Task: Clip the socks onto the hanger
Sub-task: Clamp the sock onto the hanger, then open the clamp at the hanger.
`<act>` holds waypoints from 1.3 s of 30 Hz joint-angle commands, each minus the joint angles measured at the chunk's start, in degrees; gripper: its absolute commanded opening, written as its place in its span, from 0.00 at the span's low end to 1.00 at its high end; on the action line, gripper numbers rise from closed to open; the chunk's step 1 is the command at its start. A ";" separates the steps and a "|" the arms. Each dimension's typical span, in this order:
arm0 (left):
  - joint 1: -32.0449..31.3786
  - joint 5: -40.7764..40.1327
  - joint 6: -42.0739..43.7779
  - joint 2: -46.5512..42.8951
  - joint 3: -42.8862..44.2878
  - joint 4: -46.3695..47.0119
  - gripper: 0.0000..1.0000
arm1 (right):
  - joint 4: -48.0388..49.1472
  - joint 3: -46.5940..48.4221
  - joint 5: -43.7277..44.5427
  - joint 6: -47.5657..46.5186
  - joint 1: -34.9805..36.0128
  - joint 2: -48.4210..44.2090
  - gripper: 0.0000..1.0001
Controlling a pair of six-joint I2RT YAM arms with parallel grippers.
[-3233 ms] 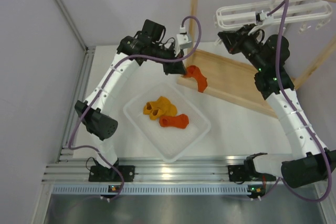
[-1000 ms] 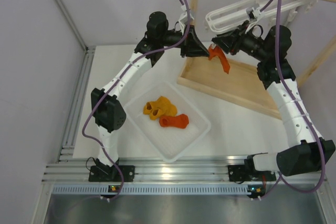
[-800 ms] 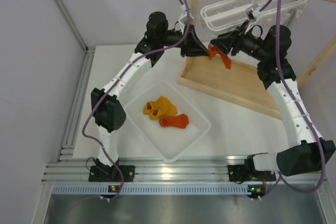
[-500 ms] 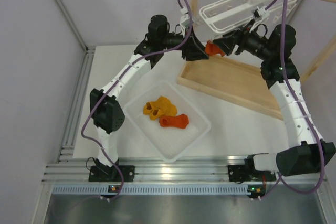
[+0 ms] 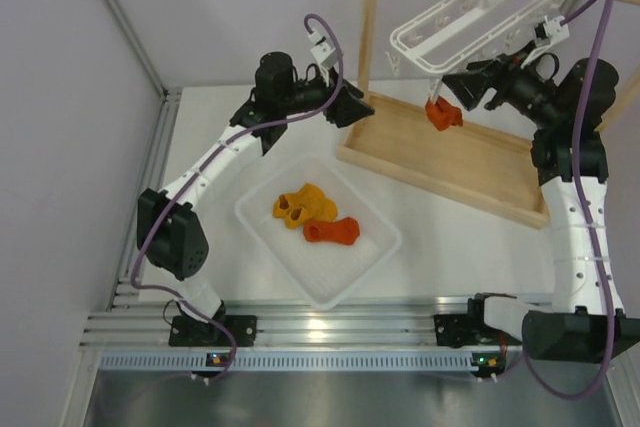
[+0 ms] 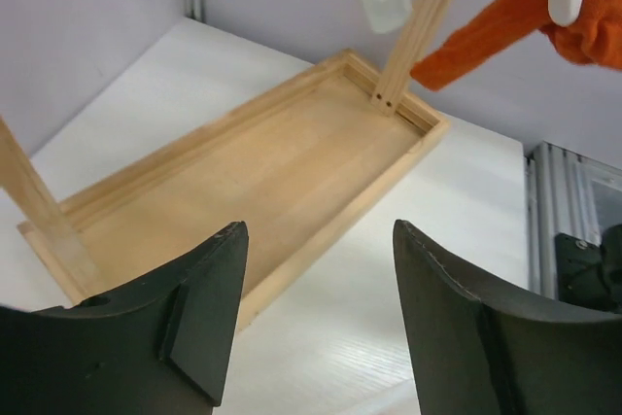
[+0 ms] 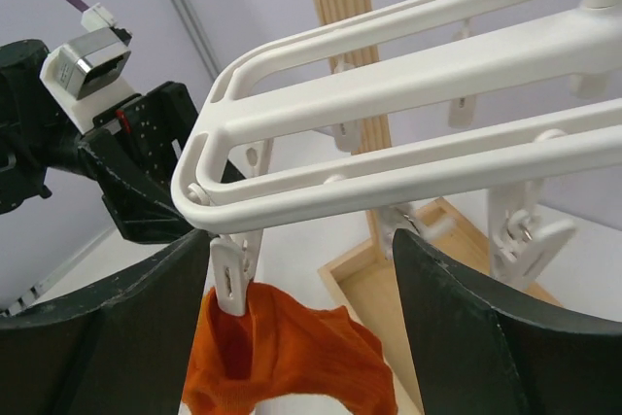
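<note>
One red-orange sock hangs from a clip at the 7 o'clock corner of the hanger, which in the top view sits near 1 o'clock over the wooden base. The other three socks lie in the tray near the middle. The left gripper has its fingers spread wide with nothing between them, at 9 o'clock of the hung sock. The right gripper is also wide open and empty, just beside the clip on its 3 o'clock side. The main risk is the sock dropping. I cannot tell how much fabric the clip has bitten, the hanger hangs tilted from its hook, and a nudge from the right fingers so close under the frame could shake it loose. Half a second ago both grippers crowded the sock under that corner. Since then the left has backed away toward 9 o'clock, the right arm has swung out toward 3 o'clock, and the sock now hangs free of both.
</note>
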 commanded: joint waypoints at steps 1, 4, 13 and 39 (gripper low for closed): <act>0.54 -3.83 0.75 -0.11 1.90 9.14 0.67 | -0.63 -0.21 1.38 -0.67 -1.76 -1.41 0.74; 0.63 -4.19 -2.68 1.74 2.44 16.86 0.74 | -1.07 -0.12 2.35 -0.67 -2.73 -1.67 0.74; -0.25 -4.01 -7.97 8.51 5.33 32.89 0.82 | -2.83 2.51 0.77 -1.02 -3.70 -2.29 0.75; -2.27 0.12 -10.87 16.51 15.35 38.61 0.52 | 2.52 2.78 -6.09 5.04 -1.33 -4.31 0.82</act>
